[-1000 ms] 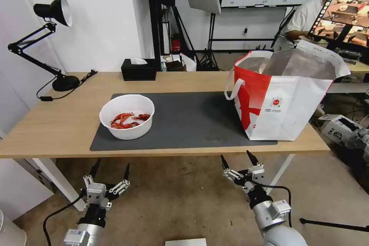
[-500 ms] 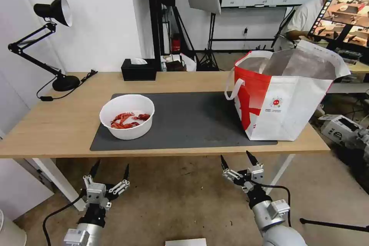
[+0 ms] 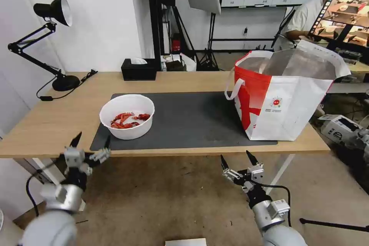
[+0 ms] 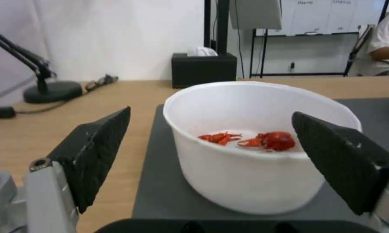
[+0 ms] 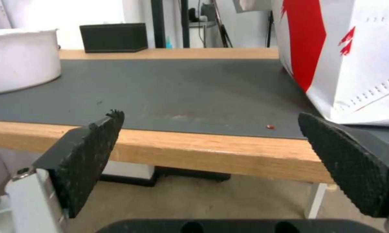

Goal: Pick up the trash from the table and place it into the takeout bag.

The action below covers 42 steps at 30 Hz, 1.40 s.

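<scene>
A white round plastic bowl (image 3: 127, 116) with red crayfish shells (image 3: 125, 120) sits on the left part of the dark grey mat (image 3: 188, 119) that covers the middle of the light-wood tabletop (image 3: 54, 123). The left hand (image 3: 91, 144) is at the near edge of the tabletop, just in front of the mat's near left corner, its two black fingers (image 4: 95, 152) spread wide apart and empty; from its wrist camera the bowl (image 4: 259, 142) stands framed between them, apart from both. The right hand (image 3: 236, 161) hangs below the near edge of the tabletop, in front of the mat's right half, fingers likewise apart and holding nothing. The red-and-white takeout bag (image 3: 282, 100) stands upright and open on the right end of the tabletop, silver lining showing. A black tissue box (image 3: 138, 69) rests at the far edge, and a black desk lamp (image 3: 50, 42) at the far left.
</scene>
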Motion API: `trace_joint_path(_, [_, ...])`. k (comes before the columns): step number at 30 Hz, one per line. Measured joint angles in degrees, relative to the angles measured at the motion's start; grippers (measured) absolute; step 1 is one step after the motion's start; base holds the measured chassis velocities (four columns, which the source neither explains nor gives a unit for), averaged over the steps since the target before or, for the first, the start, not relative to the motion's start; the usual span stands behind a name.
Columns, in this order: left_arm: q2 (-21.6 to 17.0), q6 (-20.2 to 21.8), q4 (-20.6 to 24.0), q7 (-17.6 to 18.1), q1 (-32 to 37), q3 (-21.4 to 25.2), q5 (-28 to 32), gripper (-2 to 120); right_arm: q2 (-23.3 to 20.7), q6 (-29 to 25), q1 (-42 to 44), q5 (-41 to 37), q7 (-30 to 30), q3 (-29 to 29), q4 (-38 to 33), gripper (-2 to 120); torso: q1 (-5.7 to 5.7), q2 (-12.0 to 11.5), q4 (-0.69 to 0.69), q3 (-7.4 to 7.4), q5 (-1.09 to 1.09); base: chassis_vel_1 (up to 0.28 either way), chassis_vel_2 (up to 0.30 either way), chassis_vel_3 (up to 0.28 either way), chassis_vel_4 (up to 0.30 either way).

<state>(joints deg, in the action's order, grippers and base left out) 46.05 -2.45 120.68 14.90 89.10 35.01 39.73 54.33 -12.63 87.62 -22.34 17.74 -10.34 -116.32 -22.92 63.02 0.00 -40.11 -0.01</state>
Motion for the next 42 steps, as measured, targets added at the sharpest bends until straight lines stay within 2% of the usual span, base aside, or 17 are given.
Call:
trace_joint_path(1, [0.00, 0.00, 0.00, 0.00, 0.00, 0.00, 0.00, 100, 0.00, 0.00, 0.00, 0.00, 0.00, 0.00, 0.00, 100, 0.00, 0.00, 0.00, 0.00, 0.00, 0.000, 0.000, 0.000, 0.000])
trace_joint_path(4, [-5.78, 7.68, -1.07, 1.23, -6.12, -1.53, 12.61, 100, 0.00, 0.00, -0.01, -0.01, -0.01, 0.00, -0.01, 100, 0.00, 0.00, 0.01, 0.00, 0.01, 0.000, 0.000, 0.000, 0.000])
trace_joint_path(5, [-5.78, 7.68, -1.07, 1.23, -6.12, -1.53, 12.61, 100, 0.00, 0.00, -0.01, -0.01, -0.01, 0.00, -0.01, 100, 0.00, 0.00, 0.01, 0.00, 0.01, 0.000, 0.000, 0.000, 0.000])
trace_joint_path(8, [-10.57, 15.63, -4.08, 1.29, -14.24, -3.93, 24.39, 100, 0.00, 0.00, -0.01, -0.02, -0.01, 0.00, -0.02, 100, 0.00, 0.00, 0.01, 0.00, -0.01, 0.000, 0.000, 0.000, 0.000])
trace_joint_path(9, [-10.57, 15.63, -4.08, 1.29, -14.24, -3.93, 24.39, 100, 0.00, 0.00, -0.01, -0.02, -0.01, 0.00, -0.02, 100, 0.00, 0.00, 0.01, 0.00, -0.01, 0.000, 0.000, 0.000, 0.000])
trace_joint_path(12, [-14.35, 22.69, -7.12, 1.23, -20.53, -4.85, 34.11, 100, 0.00, 0.00, -0.02, -0.03, -0.01, 0.00, -0.03, 100, -0.01, 0.00, -0.01, -0.01, 0.01, 0.000, 0.000, 0.000, 0.000])
trace_joint_path(13, [-14.35, 22.69, -7.12, 1.23, -20.53, -4.85, 34.11, 100, 0.00, 0.00, -0.02, -0.03, -0.01, 0.00, -0.03, 100, -0.01, 0.00, -0.01, -0.01, 0.01, 0.000, 0.000, 0.000, 0.000])
trace_joint_path(16, [-16.62, 28.56, -10.54, 1.28, -25.63, -6.33, 41.99, 100, 0.00, 0.00, -0.02, -0.03, -0.02, 0.00, -0.03, 100, 0.00, 0.00, 0.02, 0.00, 0.01, 0.000, 0.000, 0.000, 0.000])
trace_joint_path(17, [-16.62, 28.56, -10.54, 1.28, -25.63, -6.33, 41.99, 100, 0.00, 0.00, -0.02, -0.03, -0.02, 0.00, -0.03, 100, 0.00, 0.00, 0.02, 0.00, 0.01, 0.000, 0.000, 0.000, 0.000])
trace_joint_path(20, [-17.23, 33.77, -13.99, 1.29, -29.77, -8.93, 44.73, 100, -0.01, 0.00, -0.02, -0.03, -0.02, 0.00, -0.03, 100, 0.00, 0.00, 0.00, -0.01, 0.00, 0.000, 0.000, 0.000, 0.000])
trace_joint_path(23, [-16.99, 36.16, -16.27, 1.29, -31.88, -10.43, 46.33, 100, -0.01, 0.00, -0.02, -0.03, -0.02, 0.00, -0.04, 100, 0.00, 0.00, 0.00, 0.00, 0.00, 0.000, 0.000, 0.000, 0.000])
trace_joint_path(26, [-16.33, 36.73, -17.72, 1.28, -32.75, -11.29, 47.02, 100, 0.00, 0.00, -0.02, -0.03, -0.02, 0.00, -0.04, 100, 0.00, 0.00, 0.01, 0.00, -0.01, 0.000, 0.000, 0.000, 0.000])
trace_joint_path(31, [-15.61, 36.80, -18.94, 1.27, -33.77, -12.60, 47.18, 100, 0.00, 0.00, -0.02, -0.03, -0.02, 0.00, -0.04, 100, 0.00, 0.00, 0.01, 0.00, 0.00, 0.000, 0.000, 0.000, 0.000])
trace_joint_path(34, [-14.24, 36.81, -20.75, 2.20, -36.69, -15.54, 47.92, 100, 0.00, 0.00, -0.02, -0.03, -0.02, 0.00, -0.04, 100, 0.00, 0.00, 0.00, 0.00, 0.00, 0.000, 0.000, 0.000, 0.000])
trace_joint_path(42, [-12.74, 36.80, -22.53, 3.57, -39.76, -18.36, 48.65, 100, -0.01, 0.00, -0.03, -0.03, -0.03, 0.00, -0.04, 100, 0.00, 0.00, 0.00, 0.00, 0.01, 0.000, 0.000, 0.000, 0.000])
